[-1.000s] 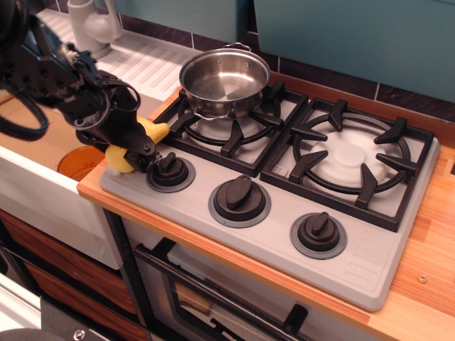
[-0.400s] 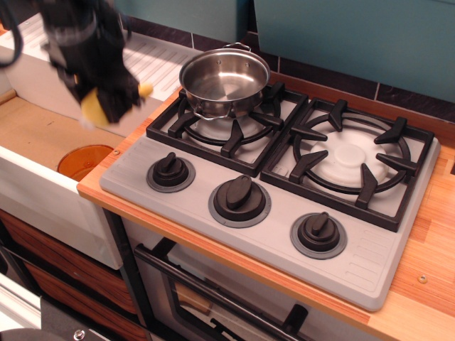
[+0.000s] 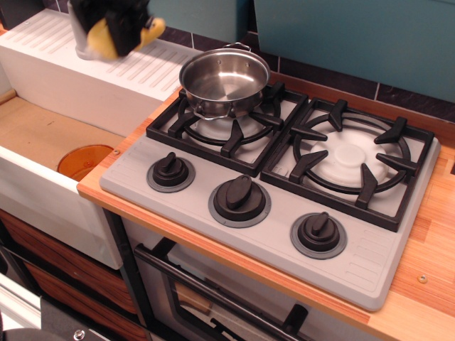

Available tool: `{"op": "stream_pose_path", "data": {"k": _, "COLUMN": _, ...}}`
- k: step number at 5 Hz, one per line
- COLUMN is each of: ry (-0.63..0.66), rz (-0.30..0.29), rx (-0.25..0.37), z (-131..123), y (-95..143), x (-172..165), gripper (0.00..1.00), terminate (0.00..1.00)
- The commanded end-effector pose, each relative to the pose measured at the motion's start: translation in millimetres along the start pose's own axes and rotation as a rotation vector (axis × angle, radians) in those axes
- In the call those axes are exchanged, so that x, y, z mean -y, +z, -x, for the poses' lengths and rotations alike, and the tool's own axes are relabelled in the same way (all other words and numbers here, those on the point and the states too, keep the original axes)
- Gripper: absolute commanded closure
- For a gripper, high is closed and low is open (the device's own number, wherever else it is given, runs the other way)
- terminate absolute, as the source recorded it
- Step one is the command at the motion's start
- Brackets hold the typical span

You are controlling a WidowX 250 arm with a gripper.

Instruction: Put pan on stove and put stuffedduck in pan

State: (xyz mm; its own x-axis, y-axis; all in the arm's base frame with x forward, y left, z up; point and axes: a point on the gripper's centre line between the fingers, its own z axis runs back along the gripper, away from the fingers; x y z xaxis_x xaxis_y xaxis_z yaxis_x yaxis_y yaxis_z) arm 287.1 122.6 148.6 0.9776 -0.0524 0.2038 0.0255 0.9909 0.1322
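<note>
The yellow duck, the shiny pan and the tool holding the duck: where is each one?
stuffedduck [image 3: 105,39], only camera view, on its yellow body.
pan [image 3: 222,84], same view, on its inner base.
tool [image 3: 119,27], same view, on the black fingers around the duck.

Glossy steel pan [image 3: 225,78], matt grey stove [image 3: 277,206]

Steel pan [image 3: 225,78] on stove [image 3: 284,177]; stuffedduck [image 3: 114,39] aloft.

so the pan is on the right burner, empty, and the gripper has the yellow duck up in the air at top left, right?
Not quite. The pan sits on the left burner of the stove, not the right one; the right burner is bare. The observation.image view shows this. The rest holds: the pan is empty, and the gripper holds the yellow duck in the air at top left.
</note>
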Motion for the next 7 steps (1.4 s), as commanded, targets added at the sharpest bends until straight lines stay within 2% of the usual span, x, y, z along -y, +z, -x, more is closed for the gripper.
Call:
{"op": "stream_pose_path", "data": {"k": 1, "ry": 0.012, "rz": -0.023, "rx": 0.026, "z": -46, "y": 16, "x": 17, "gripper": 1.00, "terminate": 0.00}}
{"op": "stream_pose_path", "data": {"k": 3, "ry": 0.018, "rz": -0.014, "rx": 0.060, "z": -70, "y": -2, "x": 36, "gripper": 1.00, "terminate": 0.00}}
{"op": "stream_pose_path", "data": {"k": 4, "ry": 0.015, "rz": -0.011, "rx": 0.085, "z": -73, "y": -11, "x": 39, "gripper": 1.00, "terminate": 0.00}}
{"op": "stream_pose_path", "data": {"k": 5, "ry": 0.000, "rz": -0.011, "rx": 0.110, "z": -75, "y": -17, "x": 42, "gripper": 0.00, "terminate": 0.00}}
{"op": "stream_pose_path", "data": {"k": 7, "ry": -0.011, "rz": -0.005, "rx": 0.098, "z": -80, "y": -16, "x": 40, "gripper": 0.00, "terminate": 0.00}}
